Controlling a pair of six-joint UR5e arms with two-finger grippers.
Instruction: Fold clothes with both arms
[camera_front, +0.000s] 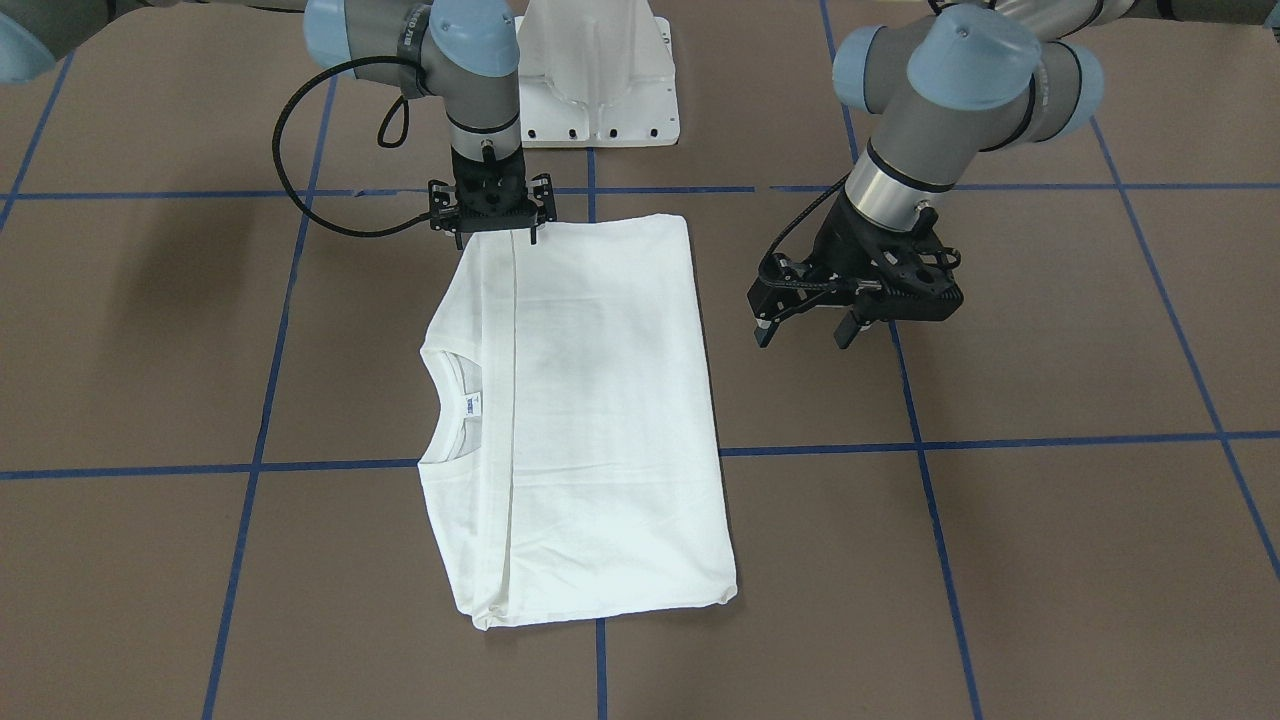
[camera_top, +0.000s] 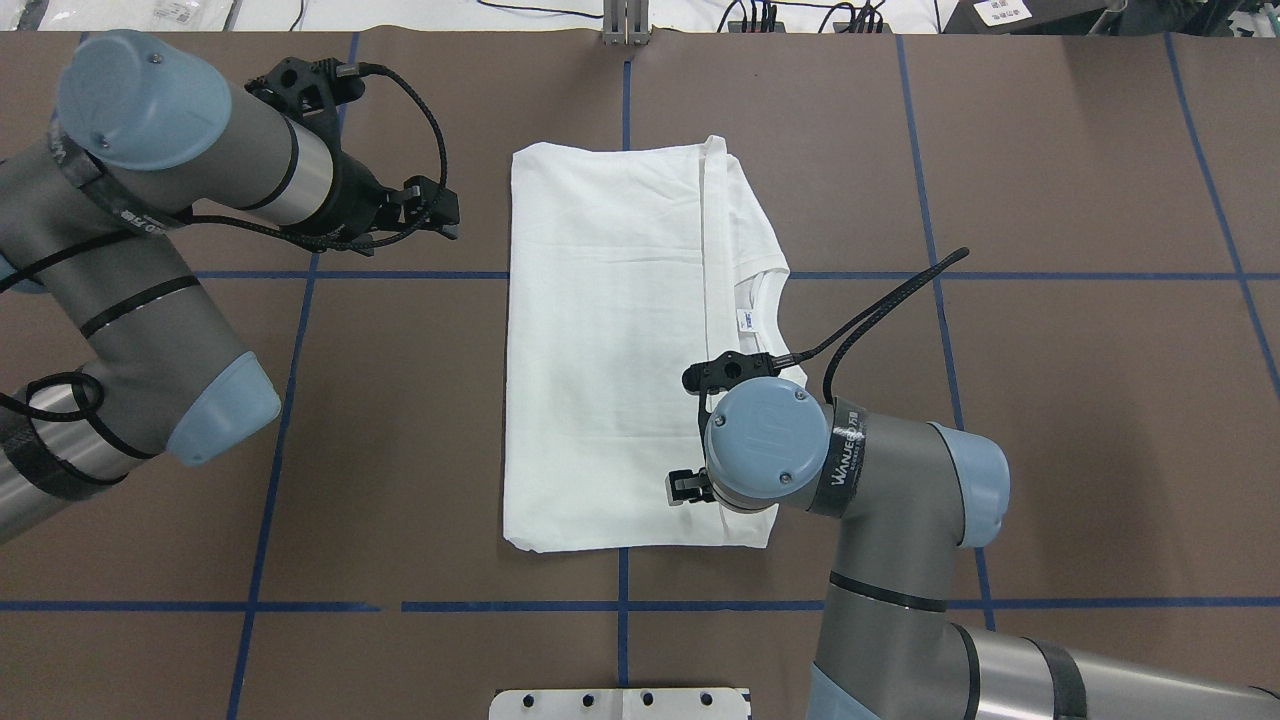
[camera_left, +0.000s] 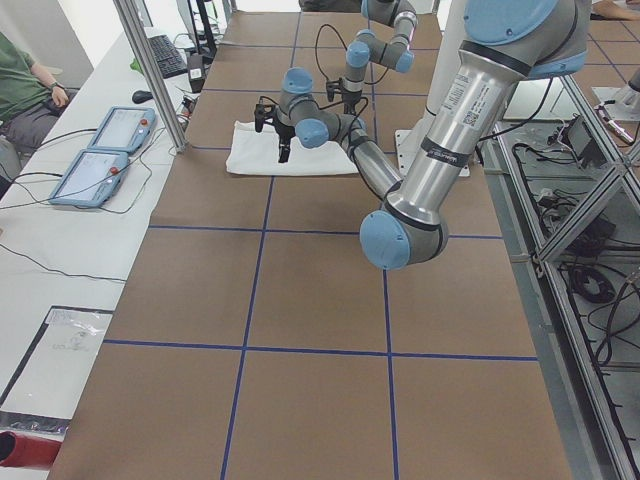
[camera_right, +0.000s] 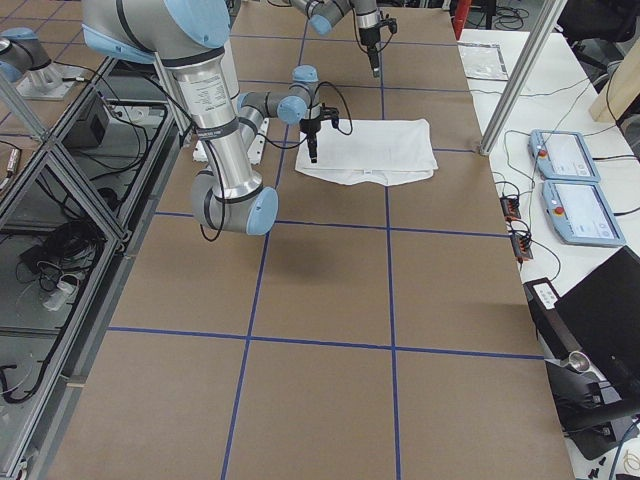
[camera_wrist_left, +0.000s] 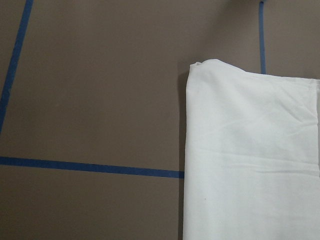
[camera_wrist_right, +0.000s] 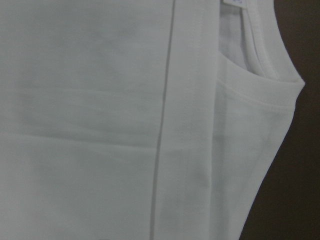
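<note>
The shirt (camera_front: 590, 420) is laid flat on the table (camera_front: 1050, 560), its long side pointing away from the robot. The right gripper (camera_front: 497, 240) is held open over its near edge, so it is nearer. The left gripper (camera_front: 803, 340) is open, just beside the shirt.

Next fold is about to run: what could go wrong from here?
1. The right gripper is open at the base-side edge of the T-shirt; closing there may pinch only the top layer and pull the fold open.
2. The left gripper hangs open over bare table, off the cloth; a one-sided lift would probably skew it.
</note>
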